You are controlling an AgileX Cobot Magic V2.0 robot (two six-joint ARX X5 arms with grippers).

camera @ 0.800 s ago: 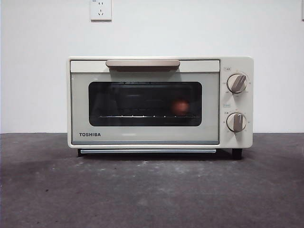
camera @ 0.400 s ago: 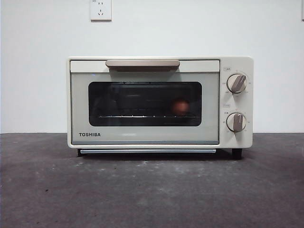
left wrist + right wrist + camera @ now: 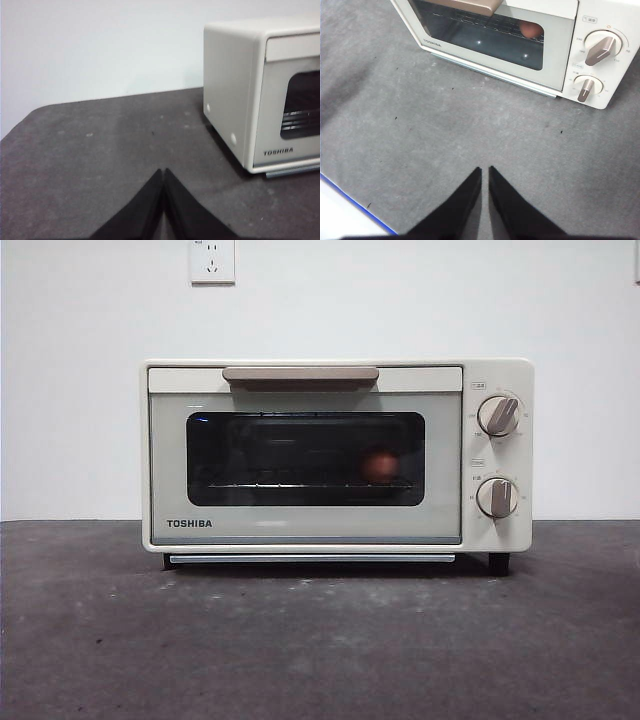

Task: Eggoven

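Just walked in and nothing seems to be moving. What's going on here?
Nothing is being handled right now. The cream boxy TOSHIBA toaster oven stands on the dark grey table with its door shut, and the small reddish-brown egg sits on the rack inside, behind the dark glass. The left gripper and the right gripper both hang over the table away from the oven, shut and holding nothing.

Cream oven (image 3: pixel 300 530), red-brown egg (image 3: pixel 380 464)
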